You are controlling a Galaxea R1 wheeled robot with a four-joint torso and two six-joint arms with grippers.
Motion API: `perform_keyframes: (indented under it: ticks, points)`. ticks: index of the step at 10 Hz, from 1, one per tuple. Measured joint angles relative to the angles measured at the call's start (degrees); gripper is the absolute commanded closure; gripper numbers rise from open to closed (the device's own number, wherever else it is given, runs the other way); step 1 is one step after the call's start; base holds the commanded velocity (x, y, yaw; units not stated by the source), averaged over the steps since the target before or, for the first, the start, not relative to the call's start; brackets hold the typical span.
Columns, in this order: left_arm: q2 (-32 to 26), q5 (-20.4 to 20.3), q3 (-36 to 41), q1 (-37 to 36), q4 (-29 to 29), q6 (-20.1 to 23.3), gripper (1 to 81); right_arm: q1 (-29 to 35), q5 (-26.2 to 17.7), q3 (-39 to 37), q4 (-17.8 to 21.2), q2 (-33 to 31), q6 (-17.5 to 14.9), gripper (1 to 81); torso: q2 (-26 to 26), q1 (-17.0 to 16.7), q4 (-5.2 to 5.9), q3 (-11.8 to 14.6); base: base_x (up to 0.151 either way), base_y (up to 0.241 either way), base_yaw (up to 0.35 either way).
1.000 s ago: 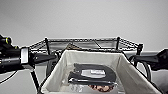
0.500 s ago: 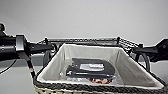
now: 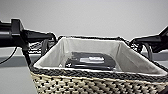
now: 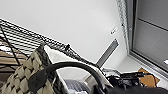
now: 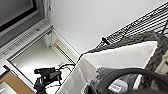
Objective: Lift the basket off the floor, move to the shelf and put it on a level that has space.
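Basket (image 3: 100, 75) sat close under the head cam, carried high between both arms, near wall of checkered weave and braided rim across the foreground. Versus half a second ago it sat nearer and higher in view, and the wire tier had dropped from above the far rim to about level with it; read: lift not yet high enough for the top level, placement not done. Dark flat item (image 3: 91, 61) lay on the pale lining inside. Left pincer (image 3: 47, 41) was at the left loop handle (image 4: 75, 67), right pincer (image 3: 143, 43) at the right loop handle (image 5: 130, 73); couldn't tell from any view whether fingers were clenched on the loops or just hooked. Shelf (image 3: 37, 47) stood just beyond the far rim, its top level (image 4: 27, 37) seen edge-on. In the way: that rail edge, basket bottom needs to pass over it. Plain wall (image 3: 87, 17) behind.
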Motion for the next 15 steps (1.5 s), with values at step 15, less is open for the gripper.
perform_keyframes:
  ticks: [15]
  points:
    - [16.99,5.32,-22.53,-5.60,-2.78,0.20,81.1,8.02,-7.39,-23.55,-1.15,15.85,3.17,81.1,0.00,0.00,0.00,0.00,0.000,0.000,0.000]
